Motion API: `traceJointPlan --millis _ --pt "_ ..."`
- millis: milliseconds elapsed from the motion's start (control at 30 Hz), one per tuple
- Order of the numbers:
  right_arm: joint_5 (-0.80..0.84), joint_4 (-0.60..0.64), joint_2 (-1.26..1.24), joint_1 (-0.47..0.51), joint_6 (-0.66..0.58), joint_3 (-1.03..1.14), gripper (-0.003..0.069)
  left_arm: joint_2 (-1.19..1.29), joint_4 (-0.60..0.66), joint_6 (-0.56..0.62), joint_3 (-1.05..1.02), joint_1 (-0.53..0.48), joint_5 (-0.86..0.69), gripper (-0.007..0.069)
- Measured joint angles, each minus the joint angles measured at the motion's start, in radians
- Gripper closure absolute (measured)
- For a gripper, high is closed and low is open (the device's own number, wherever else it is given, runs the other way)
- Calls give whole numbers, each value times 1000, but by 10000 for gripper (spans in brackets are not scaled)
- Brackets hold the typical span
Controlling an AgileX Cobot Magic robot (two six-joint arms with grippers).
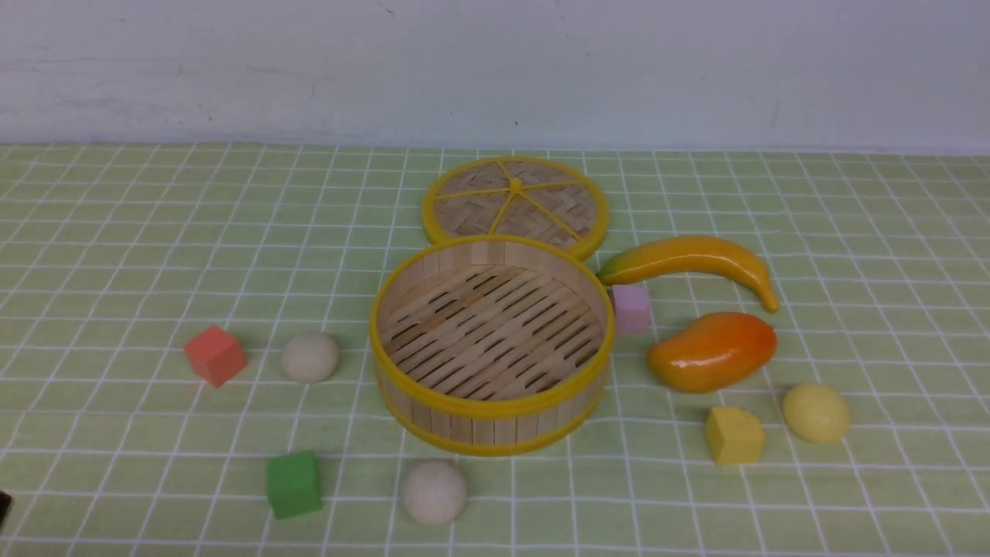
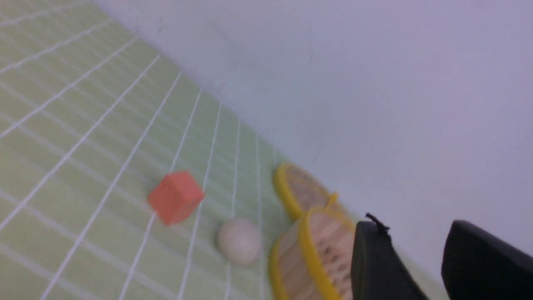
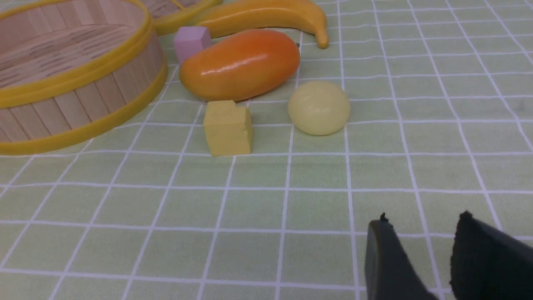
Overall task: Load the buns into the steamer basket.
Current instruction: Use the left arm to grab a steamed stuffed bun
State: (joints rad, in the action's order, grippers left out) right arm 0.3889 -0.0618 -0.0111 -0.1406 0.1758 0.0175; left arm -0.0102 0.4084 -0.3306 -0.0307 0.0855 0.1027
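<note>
Closest to you, the left pincer [image 2: 412, 233] has its 2 black fingers apart with nothing between them. The right pincer [image 3: 424, 225] is released in the same way, over the green checked cloth [image 3: 250, 208]. All 3 buns lie on this cloth, outside the basket [image 1: 492, 437].

The near bun [image 1: 433, 492], beige, sits just in front of the basket wall, with a green cube [image 1: 293, 484] to its left. On the right, the yellow bun [image 1: 816, 412] lies near a yellow cube [image 1: 734, 435]. The left bun [image 1: 309, 357], also beige, lies between a red cube [image 1: 215, 354] and the basket.

Farther back on the right you see a mango [image 1: 711, 350], a pink cube [image 1: 631, 308] just beside the basket, and a banana [image 1: 688, 259]. The round lid [image 1: 514, 201] lies flat behind the basket.
</note>
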Motion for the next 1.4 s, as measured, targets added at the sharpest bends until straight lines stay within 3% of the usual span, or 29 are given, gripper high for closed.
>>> traceJointPlan --millis 100,333,500,567,700,867,1100,1333,1400 --pt "0 0 0 0 0 0 419 0 20 -3 15 0 118 386" --pt "0 0 0 0 0 0 419 86 -20 126 331 0 75 386" --pt "0 0 0 0 0 0 419 296 -32 198 596 0 -96 386" --pt "0 0 0 0 0 0 419 454 -35 218 726 0 -284 386" --pt "0 0 0 0 0 0 419 665 -39 225 788 0 -481 386" --pt "0 0 0 0 0 0 419 895 -39 225 791 0 -511 386" --pt "0 0 0 0 0 0 419 1281 73 207 819 0 -446 386" --pt "0 0 0 0 0 0 419 1625 72 230 1108 0 -660 386" --pt "0 -1 0 0 0 0 419 1728 47 260 1263 0 -823 386"
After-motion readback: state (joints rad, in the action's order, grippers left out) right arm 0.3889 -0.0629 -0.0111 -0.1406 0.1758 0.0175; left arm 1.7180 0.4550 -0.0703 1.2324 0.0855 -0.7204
